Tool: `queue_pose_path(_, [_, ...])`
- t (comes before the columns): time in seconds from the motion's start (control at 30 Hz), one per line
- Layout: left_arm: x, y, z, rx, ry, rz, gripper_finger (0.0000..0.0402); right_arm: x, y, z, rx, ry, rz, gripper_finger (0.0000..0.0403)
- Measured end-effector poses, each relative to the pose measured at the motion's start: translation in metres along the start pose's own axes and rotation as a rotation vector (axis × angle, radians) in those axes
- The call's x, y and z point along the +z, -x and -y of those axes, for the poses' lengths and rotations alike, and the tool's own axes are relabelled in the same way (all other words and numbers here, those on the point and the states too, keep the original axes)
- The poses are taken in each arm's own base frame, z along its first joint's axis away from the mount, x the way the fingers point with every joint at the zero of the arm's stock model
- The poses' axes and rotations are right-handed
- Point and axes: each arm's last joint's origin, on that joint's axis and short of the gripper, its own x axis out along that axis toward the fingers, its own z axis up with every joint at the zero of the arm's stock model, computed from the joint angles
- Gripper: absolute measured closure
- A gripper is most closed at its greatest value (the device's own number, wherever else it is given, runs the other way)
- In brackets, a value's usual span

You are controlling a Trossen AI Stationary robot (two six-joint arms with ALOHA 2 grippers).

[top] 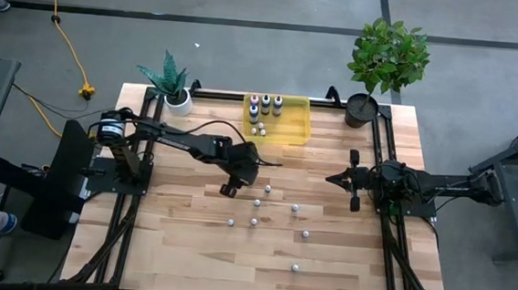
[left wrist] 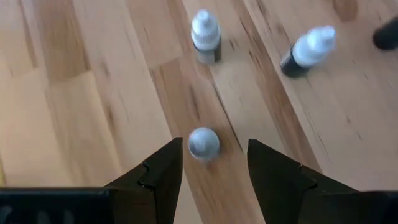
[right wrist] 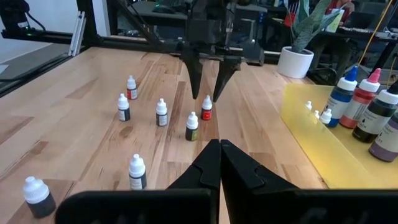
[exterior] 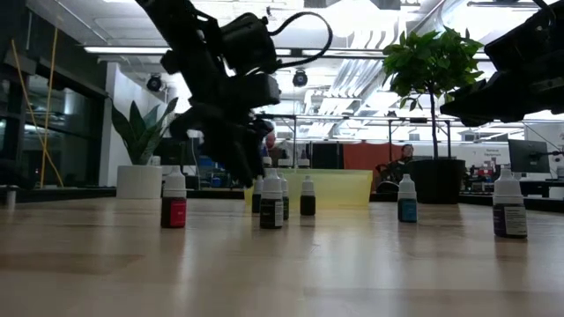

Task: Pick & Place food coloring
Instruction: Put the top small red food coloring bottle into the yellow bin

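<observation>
Small white-capped food coloring bottles [top: 258, 202] stand upright, scattered over the middle of the wooden table. Larger ones [top: 265, 103] stand in the yellow tray [top: 297, 129] at the far edge. My left gripper [right wrist: 208, 93] points steeply down, open, over the middle of the table. Its fingertips stand on either side of the cap of one small red-labelled bottle [right wrist: 206, 109], with a gap on each side in the left wrist view [left wrist: 203, 142]. In the high view this gripper [top: 228, 189] hides that bottle. My right gripper [right wrist: 219, 155] waits shut at the table's right side [top: 334, 179].
Two more small bottles [left wrist: 205, 37] [left wrist: 308, 50] stand just beyond the left gripper toward the table's right. A white-potted plant [top: 174, 84] and a black-potted plant [top: 385, 62] stand at the far corners. Black frame rails [top: 389, 246] run along both sides.
</observation>
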Motion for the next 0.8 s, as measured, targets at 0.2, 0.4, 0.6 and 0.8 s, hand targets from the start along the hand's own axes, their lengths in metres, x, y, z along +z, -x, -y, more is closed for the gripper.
queue_pose_path(0.2, [0.000,-0.003,0.000,0.004,0.000,0.000,0.0231,0.000,0.000,0.000,0.000,0.000,0.000,0.0402])
queue_pose_path(0.4, [-0.001,-0.005,0.000,0.001,0.001,-0.006,0.0231,0.000,0.000,0.000,0.000,0.000,0.000,0.0402])
queue_pose_path(0.6, [-0.002,-0.012,-0.001,0.008,0.019,-0.011,0.0231,0.000,0.000,0.000,0.000,0.000,0.000,0.0402])
queue_pose_path(0.8, [-0.003,-0.013,-0.001,0.015,0.030,-0.021,0.0232,0.000,0.000,0.000,0.000,0.000,0.000,0.0402])
